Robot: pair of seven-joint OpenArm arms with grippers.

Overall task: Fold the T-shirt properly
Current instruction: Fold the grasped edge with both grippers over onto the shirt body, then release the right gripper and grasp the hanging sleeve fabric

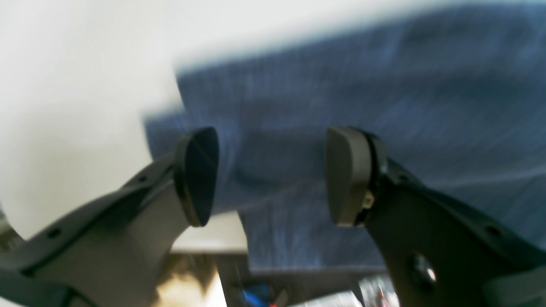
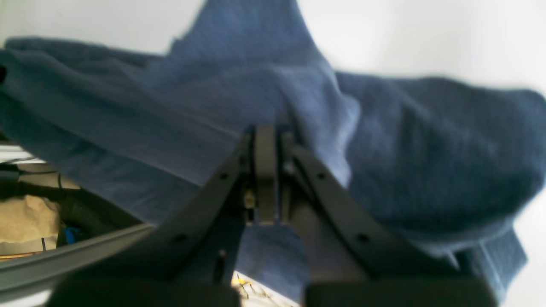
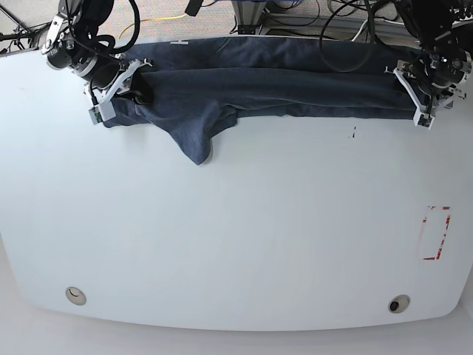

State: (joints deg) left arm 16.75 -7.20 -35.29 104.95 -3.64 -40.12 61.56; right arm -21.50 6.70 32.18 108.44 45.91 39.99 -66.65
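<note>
Shirt (image 3: 281,85) lies in a long band along the table's (image 3: 236,244) far edge. Right gripper (image 2: 266,170) is pinched tight on one end, probably to anchor it. Left gripper (image 1: 271,175) has jaws apart over the other end, gripping nothing.

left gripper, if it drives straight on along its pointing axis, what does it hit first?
Most likely the T-shirt: in the wrist view, blue fabric fills the gap ahead of the open left gripper. The white table lies off to one side. Depth is unclear because of blur.
</note>
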